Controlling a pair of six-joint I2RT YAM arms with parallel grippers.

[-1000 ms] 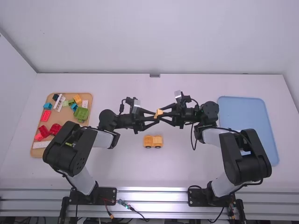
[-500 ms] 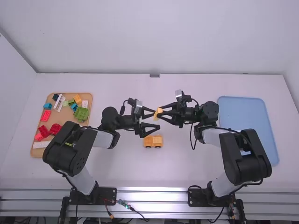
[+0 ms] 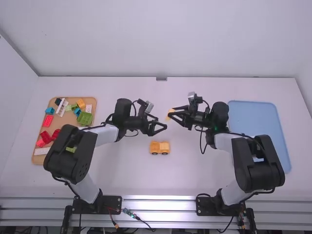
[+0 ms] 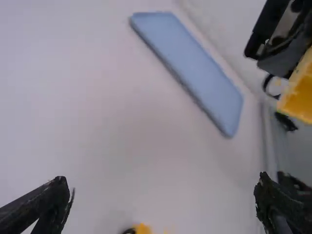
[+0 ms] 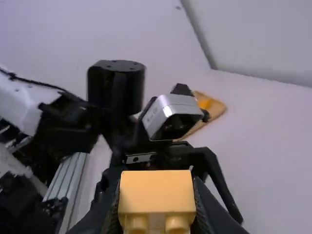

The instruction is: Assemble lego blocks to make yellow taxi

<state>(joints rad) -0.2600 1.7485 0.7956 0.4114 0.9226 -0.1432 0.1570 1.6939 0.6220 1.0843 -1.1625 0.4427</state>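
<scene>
In the high view my left gripper point(image 3: 160, 127) stands open, its fingers spread above and left of the yellow car body point(image 3: 160, 147), which rests on black wheels at mid-table. My right gripper point(image 3: 171, 115) is farther right and up, shut on a yellow block point(image 3: 170, 114). In the left wrist view my left gripper point(image 4: 163, 195) has nothing between its wide-spread fingers; a bit of the car body point(image 4: 143, 228) shows at the bottom edge, and the yellow block point(image 4: 298, 95) at the right. The right wrist view has the yellow block point(image 5: 157, 195), studs visible, between the fingers of my right gripper point(image 5: 157, 214).
A wooden tray point(image 3: 38, 159) with several loose bricks, red, green, blue, white and one yellow, lies at the left, partly behind the left arm. On the right is a blue tray point(image 3: 258, 124), its near part beside the right arm.
My left gripper has opened, let go of the yellow block and drawn back from it. My right gripper, still holding the block, has shifted slightly right and away from the camera.
</scene>
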